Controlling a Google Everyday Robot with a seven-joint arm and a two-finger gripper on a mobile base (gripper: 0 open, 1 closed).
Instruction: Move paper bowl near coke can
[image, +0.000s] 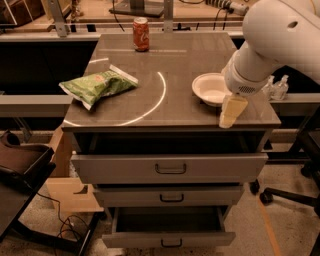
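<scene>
The paper bowl (211, 89) is off-white and shallow and sits near the right edge of the grey tabletop (170, 65). The coke can (141, 34) stands upright at the far middle of the top, well away from the bowl. My gripper (230, 113) hangs from the big white arm (280, 40) at the front right, just in front of and to the right of the bowl, its pale fingers pointing down over the table's front edge. It holds nothing that I can see.
A green crinkled chip bag (97, 85) lies at the front left of the top. Drawers (170, 167) below stand partly pulled out. Two small clear bottles (276, 87) stand to the right of the table. A chair base (295, 195) is at the lower right.
</scene>
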